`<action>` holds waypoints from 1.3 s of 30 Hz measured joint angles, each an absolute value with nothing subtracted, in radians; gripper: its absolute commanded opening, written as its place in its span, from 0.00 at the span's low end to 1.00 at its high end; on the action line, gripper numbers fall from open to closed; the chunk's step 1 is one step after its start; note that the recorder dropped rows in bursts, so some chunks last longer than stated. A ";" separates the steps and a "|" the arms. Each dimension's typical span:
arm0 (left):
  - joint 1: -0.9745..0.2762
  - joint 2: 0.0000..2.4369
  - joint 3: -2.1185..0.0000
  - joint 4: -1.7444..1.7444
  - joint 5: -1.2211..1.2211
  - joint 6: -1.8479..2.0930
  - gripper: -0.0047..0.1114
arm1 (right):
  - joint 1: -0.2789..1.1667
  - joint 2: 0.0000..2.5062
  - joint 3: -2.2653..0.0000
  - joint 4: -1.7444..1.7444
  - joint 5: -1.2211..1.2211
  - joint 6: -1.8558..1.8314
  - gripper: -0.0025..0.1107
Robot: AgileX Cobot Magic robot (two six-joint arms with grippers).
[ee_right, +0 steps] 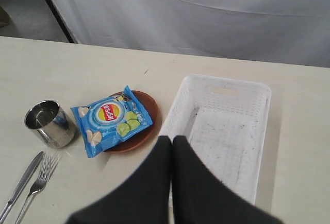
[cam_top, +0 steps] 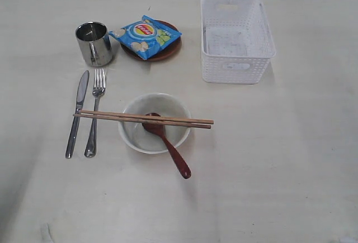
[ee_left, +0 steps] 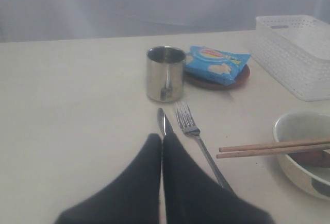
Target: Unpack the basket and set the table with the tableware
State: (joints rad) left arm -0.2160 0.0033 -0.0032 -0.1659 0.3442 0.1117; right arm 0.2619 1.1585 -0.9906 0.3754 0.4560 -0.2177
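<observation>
Basket (cam_top: pixel 237 39) sits empty at the back of the desk (cam_top: pixel 279 170), tableware all laid out. Left claw (ee_left: pixel 162 138) and right claw (ee_right: pixel 171 141) are both pinched together, holding nothing. Main risk imo: the chopsticks (cam_top: pixel 112 115) balanced across the bowl (cam_top: pixel 130 137) roll off if an arm bumps them.

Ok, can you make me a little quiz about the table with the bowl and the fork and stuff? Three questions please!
1. True or false: the basket has nothing left inside it.
2. What is lying on the brown plate? A) the steel cup B) the blue crisp packet C) the fork
3. Fill the gap: the chopsticks lie across the rim of the ____, and the spoon has its scoop end inside it.

Key: 1 true. 2 B. 3 bowl.
</observation>
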 measured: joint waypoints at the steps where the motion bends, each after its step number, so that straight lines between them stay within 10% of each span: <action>1: -0.216 0.003 -0.003 -0.166 0.344 0.112 0.04 | 0.262 1.158 -0.991 0.372 0.456 -0.218 0.02; 39: -0.216 0.003 -0.003 -0.166 0.344 0.112 0.04 | 0.079 0.035 -0.365 0.168 0.363 -0.179 0.02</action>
State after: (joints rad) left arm -0.2160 0.0033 -0.0032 -0.1659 0.3442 0.1117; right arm 0.0795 0.0349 -0.3648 0.1677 0.3628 -0.1793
